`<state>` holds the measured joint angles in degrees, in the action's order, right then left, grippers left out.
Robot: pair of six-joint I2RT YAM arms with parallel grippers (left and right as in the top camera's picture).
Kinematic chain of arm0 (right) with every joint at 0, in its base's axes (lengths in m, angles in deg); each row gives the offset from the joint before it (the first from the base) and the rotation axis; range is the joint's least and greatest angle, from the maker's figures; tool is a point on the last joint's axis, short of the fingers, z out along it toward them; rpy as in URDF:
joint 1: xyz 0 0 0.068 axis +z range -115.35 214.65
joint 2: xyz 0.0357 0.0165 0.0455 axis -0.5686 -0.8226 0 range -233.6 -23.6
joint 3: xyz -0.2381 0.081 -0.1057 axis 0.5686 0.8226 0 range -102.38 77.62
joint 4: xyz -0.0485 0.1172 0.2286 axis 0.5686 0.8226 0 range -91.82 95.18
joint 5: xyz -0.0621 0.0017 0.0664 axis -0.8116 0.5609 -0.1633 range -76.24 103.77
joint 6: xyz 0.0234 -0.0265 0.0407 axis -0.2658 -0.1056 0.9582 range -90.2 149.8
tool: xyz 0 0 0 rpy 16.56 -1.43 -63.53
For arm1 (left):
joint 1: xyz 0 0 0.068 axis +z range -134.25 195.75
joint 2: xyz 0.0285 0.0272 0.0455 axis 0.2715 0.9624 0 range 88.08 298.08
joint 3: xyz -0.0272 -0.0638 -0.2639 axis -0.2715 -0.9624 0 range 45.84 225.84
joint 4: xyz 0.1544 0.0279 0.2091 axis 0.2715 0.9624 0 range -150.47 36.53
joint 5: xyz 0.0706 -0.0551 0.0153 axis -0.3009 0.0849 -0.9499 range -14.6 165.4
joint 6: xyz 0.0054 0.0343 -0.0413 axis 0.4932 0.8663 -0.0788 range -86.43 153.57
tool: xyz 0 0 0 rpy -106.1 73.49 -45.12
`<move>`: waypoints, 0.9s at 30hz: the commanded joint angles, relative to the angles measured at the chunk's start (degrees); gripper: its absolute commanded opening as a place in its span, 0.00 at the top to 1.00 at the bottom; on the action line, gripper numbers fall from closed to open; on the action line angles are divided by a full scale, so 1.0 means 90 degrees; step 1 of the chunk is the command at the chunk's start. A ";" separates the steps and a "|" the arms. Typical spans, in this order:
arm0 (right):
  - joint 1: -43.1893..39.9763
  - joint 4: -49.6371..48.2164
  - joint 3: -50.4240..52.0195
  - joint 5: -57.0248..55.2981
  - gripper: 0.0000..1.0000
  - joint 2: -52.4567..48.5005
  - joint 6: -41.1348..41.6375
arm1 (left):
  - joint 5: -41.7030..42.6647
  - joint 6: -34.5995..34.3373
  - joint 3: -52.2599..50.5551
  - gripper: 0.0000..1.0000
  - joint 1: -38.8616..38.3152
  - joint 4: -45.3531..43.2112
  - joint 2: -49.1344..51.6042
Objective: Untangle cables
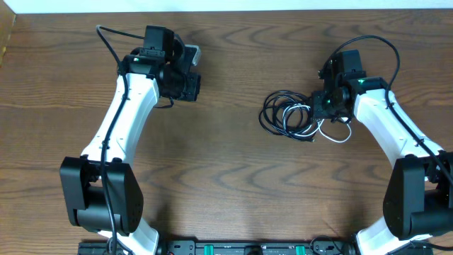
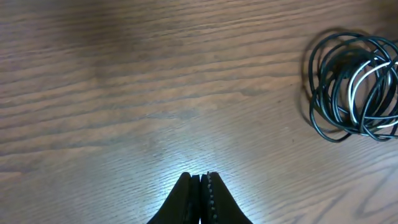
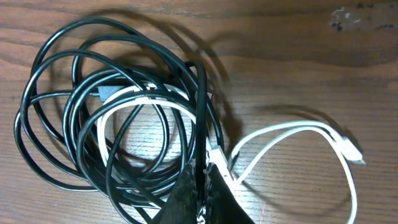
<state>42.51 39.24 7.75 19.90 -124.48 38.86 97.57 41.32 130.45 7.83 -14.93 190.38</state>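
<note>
The cables [image 1: 289, 115] lie in one bundle on the table [image 2: 124, 93], on my right side, just in front of my right gripper [image 3: 204, 177]. The black cable [image 3: 200, 106] makes many round loops. The white cable [image 3: 298, 128] goes through these loops and comes out to the right, where its plug [image 3: 356, 155] rests free on the wood.

My right gripper is closed on one strand of the black cable. This strand runs straight from my fingertips up across the coil, and it looks nearer to the camera than the other loops, so I think it is a little raised. I hold it there because the coil lies on top of the white loop, and lifting one black strand could show me where the two cross. The white cable passes just beside my fingertips. I cannot tell if it is also pinched.

My left gripper [image 2: 200, 180] is closed and holds nothing. It hangs over bare wood, well apart from the bundle, which I see only at the right edge of its view. I think it waits there so that it does not disturb the coil. The separation is not yet done.
</note>
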 commanded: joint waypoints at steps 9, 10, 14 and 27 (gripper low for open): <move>0.0194 -0.0119 0.0039 0.0359 0.99 -0.0015 -0.0112 | 0.0631 -0.0058 0.0170 0.92 -0.0673 -0.0073 -0.0039; 0.0243 -0.0153 0.0039 0.0410 0.99 0.0012 -0.0114 | 0.0636 -0.0085 0.0170 0.92 -0.0736 -0.0083 0.0029; 0.0398 -0.0245 0.0036 0.0435 0.99 0.0265 -0.0163 | 0.0787 -0.0134 0.0165 0.92 -0.0908 -0.0114 0.0284; 0.0461 0.0058 0.0041 0.0041 0.99 0.0481 -0.0153 | 0.1015 -0.0134 0.0165 0.93 -0.1027 -0.0192 0.0561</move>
<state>46.16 39.46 7.95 21.25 -121.31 38.27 105.55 40.86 130.52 -1.35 -16.79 195.34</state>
